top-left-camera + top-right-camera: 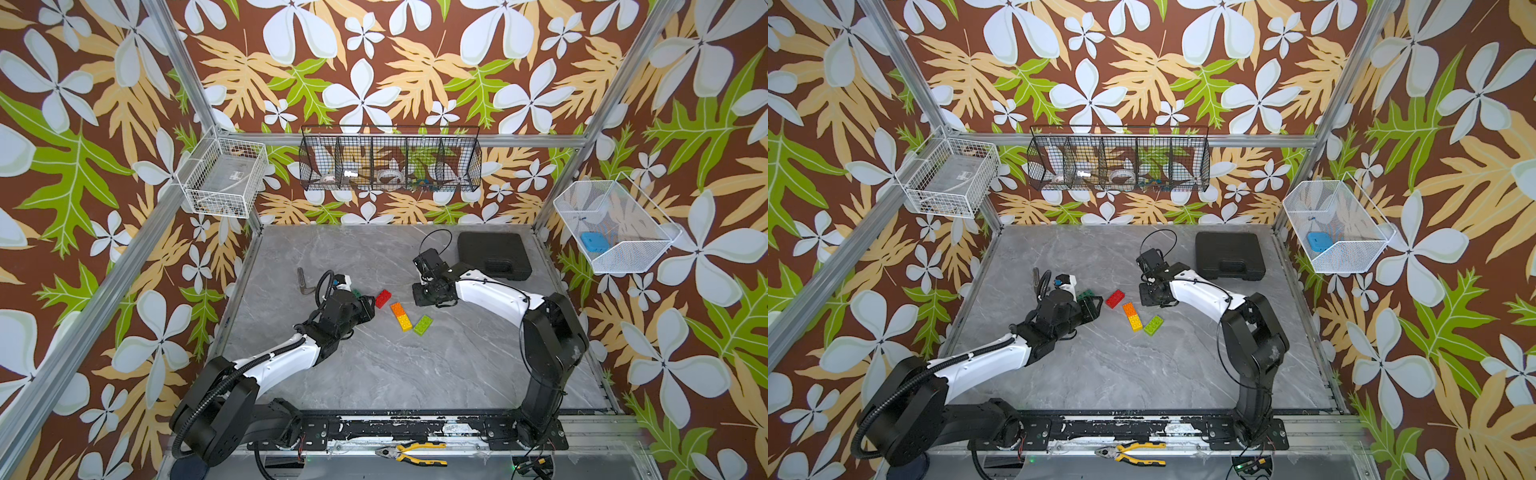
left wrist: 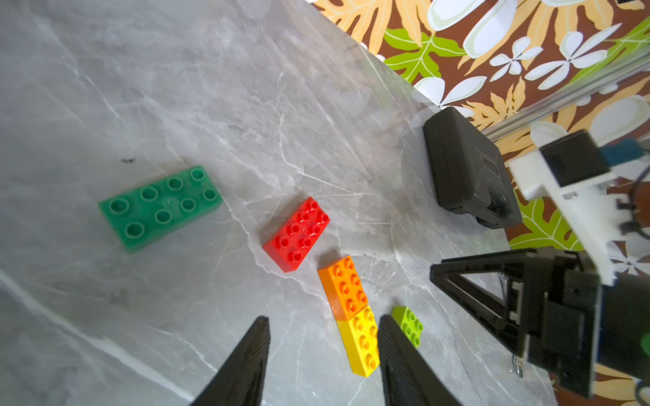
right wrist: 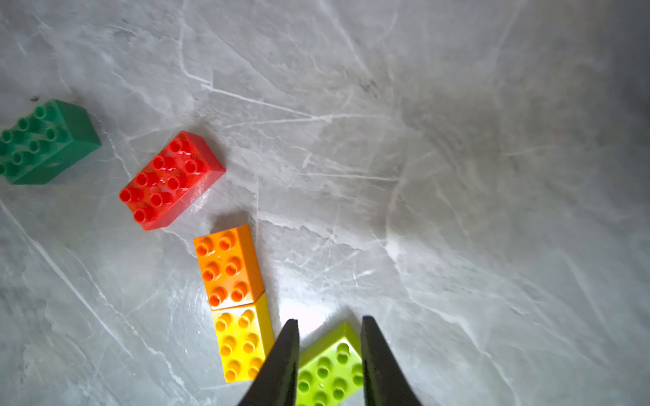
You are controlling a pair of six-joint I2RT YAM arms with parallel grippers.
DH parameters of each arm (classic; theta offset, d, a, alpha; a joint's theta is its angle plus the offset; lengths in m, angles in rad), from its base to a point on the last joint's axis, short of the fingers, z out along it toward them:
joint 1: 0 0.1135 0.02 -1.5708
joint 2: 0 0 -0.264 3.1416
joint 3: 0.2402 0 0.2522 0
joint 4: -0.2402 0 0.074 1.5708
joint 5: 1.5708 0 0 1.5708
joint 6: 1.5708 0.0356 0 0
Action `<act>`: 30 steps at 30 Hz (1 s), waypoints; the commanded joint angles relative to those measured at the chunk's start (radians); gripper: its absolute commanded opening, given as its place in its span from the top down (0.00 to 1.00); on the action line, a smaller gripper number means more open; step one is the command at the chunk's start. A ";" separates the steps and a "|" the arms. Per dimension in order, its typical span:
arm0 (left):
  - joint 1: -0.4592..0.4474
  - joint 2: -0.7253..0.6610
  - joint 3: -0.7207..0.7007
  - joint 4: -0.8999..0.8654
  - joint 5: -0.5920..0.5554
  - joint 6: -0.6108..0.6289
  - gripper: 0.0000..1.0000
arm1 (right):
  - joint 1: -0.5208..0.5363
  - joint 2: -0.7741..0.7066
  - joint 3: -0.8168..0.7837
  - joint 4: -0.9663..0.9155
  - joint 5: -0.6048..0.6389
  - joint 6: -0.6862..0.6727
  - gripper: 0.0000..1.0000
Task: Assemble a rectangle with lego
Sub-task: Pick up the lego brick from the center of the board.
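Lime green brick (image 3: pixel 330 365) on table, below and clear of tips of right pincer (image 3: pixel 329 319), seemingly untouched.

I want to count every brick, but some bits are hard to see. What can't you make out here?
- Dark green brick: both top views, mostly hidden behind the left end effector.
- Lime brick: right wrist view, cut by the picture edge, partly covered by the right end effector.
- Black wire basket contents: both top views, too small behind mesh.
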 commanded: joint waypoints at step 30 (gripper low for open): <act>-0.346 0.690 0.815 -0.690 0.037 0.460 0.37 | -0.351 -0.360 -0.585 0.284 -0.148 0.238 0.71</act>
